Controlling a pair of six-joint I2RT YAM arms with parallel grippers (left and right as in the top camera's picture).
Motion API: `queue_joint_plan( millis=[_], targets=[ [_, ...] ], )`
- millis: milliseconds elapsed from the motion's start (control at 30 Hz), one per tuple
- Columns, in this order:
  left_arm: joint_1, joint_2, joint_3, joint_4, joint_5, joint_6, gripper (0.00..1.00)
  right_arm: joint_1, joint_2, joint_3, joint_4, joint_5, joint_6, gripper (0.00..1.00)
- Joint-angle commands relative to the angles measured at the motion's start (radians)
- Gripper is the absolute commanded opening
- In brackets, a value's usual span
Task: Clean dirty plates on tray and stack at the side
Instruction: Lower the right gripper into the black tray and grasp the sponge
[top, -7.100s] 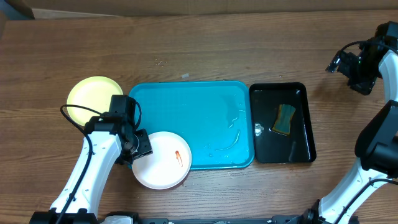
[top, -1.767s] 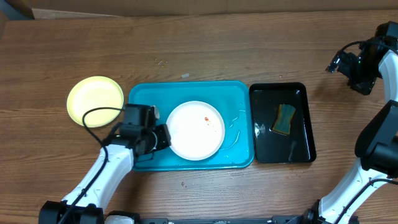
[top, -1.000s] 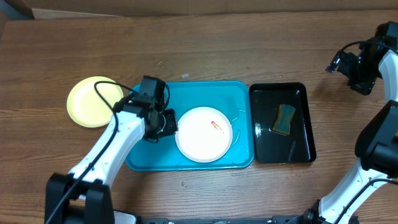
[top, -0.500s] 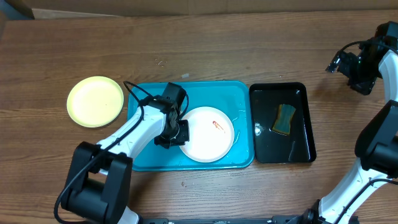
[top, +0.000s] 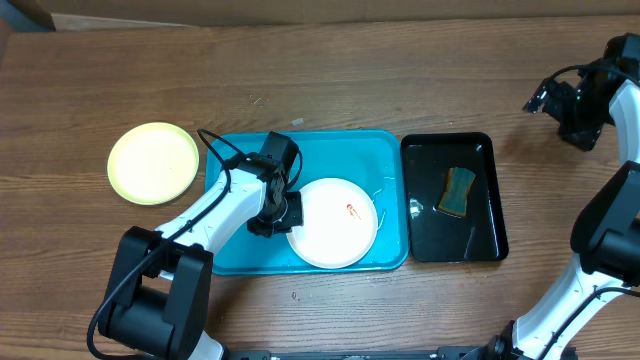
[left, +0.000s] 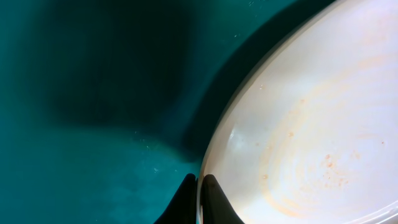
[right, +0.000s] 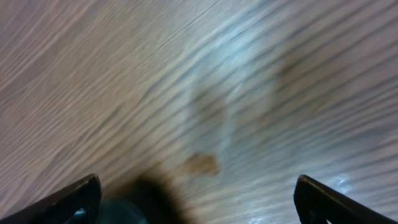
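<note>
**White plate (top: 335, 230) shifted toward the front edge of the tray (top: 330, 150); left gripper (top: 288, 212) closed on its rim**

Since half a second ago the white plate has been drawn slightly toward the tray's front edge. The fingers of the left gripper have been brought together on the plate's left rim. Seven seconds ago the plate was lying half off the tray's front-left corner. It is now carried wholly by the tray, in its right half, close to the front edge. The yellow-green plate (top: 153, 163) and the right gripper (right: 196, 196) are seen where they were.

In the left wrist view the two dark fingertips (left: 186, 198) are seen pinched on the plate's thin edge, one on either side. The plate spreads to the right and bare turquoise tray is seen to the left. A small red-orange smear (top: 352, 209) is seen right of the plate's centre.

The yellow-green plate lies flat on the table (top: 400, 70), near the tray's back-left corner and apart from it. A black tray (top: 470, 235) is set just beside the tray's right edge, with a sponge (top: 459, 191) in its middle. The right gripper is held over the table's right end, toward the back edge, its fingers wide apart. The table is of brown wood grain, and pale streaks are seen on the tray's right half.
</note>
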Motion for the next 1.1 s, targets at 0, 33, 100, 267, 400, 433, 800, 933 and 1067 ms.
queue_joint_plan(
  millis=[0,33,100,267,400,433,800,933,1067],
  targets=[
    [0.007,0.007,0.019,0.013,-0.014,0.015,0.05,-0.002,-0.024,0.047,-0.039,-0.19,0.029,0.98],
    [0.007,0.007,0.019,0.015,-0.014,0.015,0.06,-0.003,-0.024,0.074,-0.086,-0.225,0.031,0.89],
    [0.007,0.007,0.019,0.016,-0.014,0.015,0.07,0.0,-0.026,0.14,-0.206,-0.254,0.03,0.79],
    [0.006,0.007,0.019,0.016,-0.014,0.016,0.1,0.066,-0.082,0.227,-0.482,-0.116,0.023,0.75],
    [0.006,0.007,0.019,0.018,-0.014,0.015,0.12,0.169,-0.114,0.225,-0.608,-0.011,0.054,0.64],
    [0.006,0.007,0.019,0.02,-0.014,0.016,0.12,0.192,-0.114,0.224,-0.615,0.01,0.063,0.62],
    [0.006,0.007,0.019,0.023,-0.014,0.016,0.16,0.458,-0.115,-0.019,-0.571,0.261,0.215,0.62],
    [0.006,0.007,0.019,0.023,-0.014,0.016,0.17,0.476,-0.115,-0.133,-0.489,0.278,0.253,0.63],
    [0.006,0.007,0.019,0.023,-0.014,0.016,0.17,0.476,-0.115,-0.256,-0.351,0.308,0.264,0.62]
  ],
)
